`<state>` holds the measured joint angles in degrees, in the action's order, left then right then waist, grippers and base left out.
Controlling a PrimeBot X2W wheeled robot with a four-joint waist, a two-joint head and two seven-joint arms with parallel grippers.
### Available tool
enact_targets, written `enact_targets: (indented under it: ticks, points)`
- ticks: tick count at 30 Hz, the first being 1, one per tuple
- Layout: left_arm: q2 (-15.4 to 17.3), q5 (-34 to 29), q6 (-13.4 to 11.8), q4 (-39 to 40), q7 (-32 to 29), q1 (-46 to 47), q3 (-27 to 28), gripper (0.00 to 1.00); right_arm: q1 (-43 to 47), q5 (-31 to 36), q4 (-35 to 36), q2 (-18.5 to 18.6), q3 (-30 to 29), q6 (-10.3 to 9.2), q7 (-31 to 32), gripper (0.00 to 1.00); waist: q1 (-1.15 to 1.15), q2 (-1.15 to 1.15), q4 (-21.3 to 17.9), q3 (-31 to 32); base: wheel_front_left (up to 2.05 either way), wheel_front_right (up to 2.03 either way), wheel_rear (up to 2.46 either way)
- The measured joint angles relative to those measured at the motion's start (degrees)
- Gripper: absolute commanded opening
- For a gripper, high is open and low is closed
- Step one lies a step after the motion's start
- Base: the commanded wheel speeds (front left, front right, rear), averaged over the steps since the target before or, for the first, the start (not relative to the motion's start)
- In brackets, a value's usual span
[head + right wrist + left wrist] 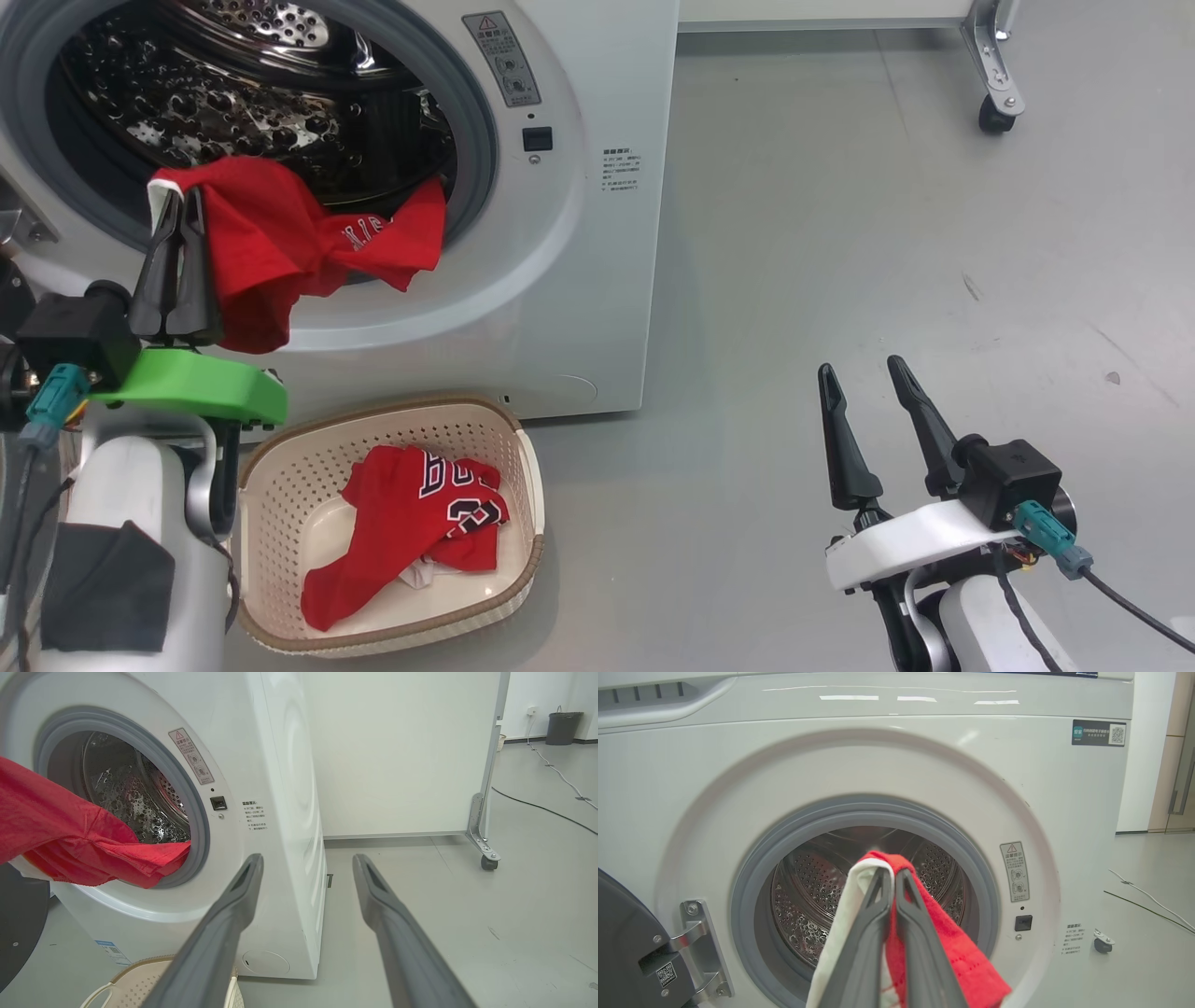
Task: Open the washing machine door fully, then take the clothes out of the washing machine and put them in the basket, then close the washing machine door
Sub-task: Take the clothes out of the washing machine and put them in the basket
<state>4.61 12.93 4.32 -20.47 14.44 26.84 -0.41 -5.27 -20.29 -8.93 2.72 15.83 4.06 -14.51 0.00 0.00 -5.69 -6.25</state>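
Observation:
The white washing machine (579, 233) stands with its drum exposed. Its door (621, 947) is swung aside on its hinge, a dark edge at the left of the left wrist view. A red jersey, one of the clothes (280, 243), hangs out over the grey seal. My left gripper (184, 194) is shut on its white-trimmed edge, just outside the opening; the wrist view shows my left gripper (893, 872) pinching red and white cloth. The basket (373, 409) sits on the floor below the machine, another red jersey (411, 523) lying in it. My right gripper (861, 366) is open and holds nothing, off to the right above bare floor.
A metal leg on a caster (994, 103) stands at the back right, under a white panel. A cable (537, 807) runs across the grey floor far right, near a dark bin (563, 728). The basket's corner (135, 984) lies well to the left of my right fingers.

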Motion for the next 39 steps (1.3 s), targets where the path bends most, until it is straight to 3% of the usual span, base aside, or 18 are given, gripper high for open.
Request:
enact_targets:
  ticks: [8, 39]
  points:
    - [-0.24, -0.13, -0.77, 5.46, 0.01, -1.17, 0.8, 0.0, 0.0, 0.02, -0.1, 0.0, 0.03, 0.38, 0.0, 1.0, 0.0, 0.0, -0.71, 0.12, 0.0, 0.0, 0.0]
    - [-0.21, -1.07, -0.77, 1.67, -4.03, -5.97, -1.75, 0.0, -1.12, 0.0, 1.42, 0.0, 1.24, 0.38, 0.0, 1.0, 0.0, 0.0, -2.18, -6.19, 0.0, 0.0, 0.0]
